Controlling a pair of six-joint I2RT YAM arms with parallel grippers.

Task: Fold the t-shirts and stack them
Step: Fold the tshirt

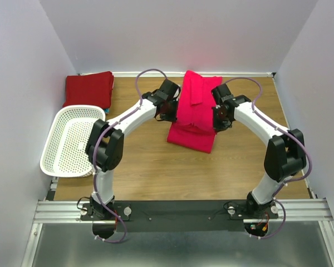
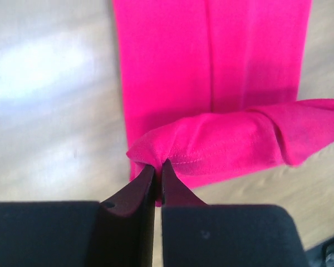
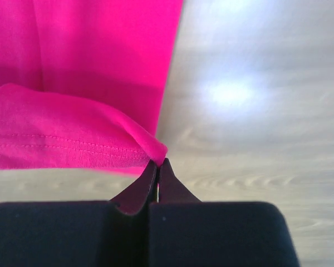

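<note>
The bright crimson-pink t-shirt (image 1: 193, 114) lies as a long narrow strip in the middle of the table, its near end lifted. My left gripper (image 1: 171, 109) is shut on the left corner of that lifted end (image 2: 156, 156). My right gripper (image 1: 216, 114) is shut on the right corner (image 3: 156, 149). Both hold the hem above the rest of the strip (image 2: 211, 50) (image 3: 100, 39). A darker red t-shirt (image 1: 89, 89) lies folded at the back left. A thin teal edge (image 1: 107, 110) shows at its near side.
A white perforated basket (image 1: 72, 140) stands at the left edge of the table, just in front of the folded red shirt. White walls close the table on three sides. Bare wood (image 1: 167, 172) lies between the shirt and the arm bases.
</note>
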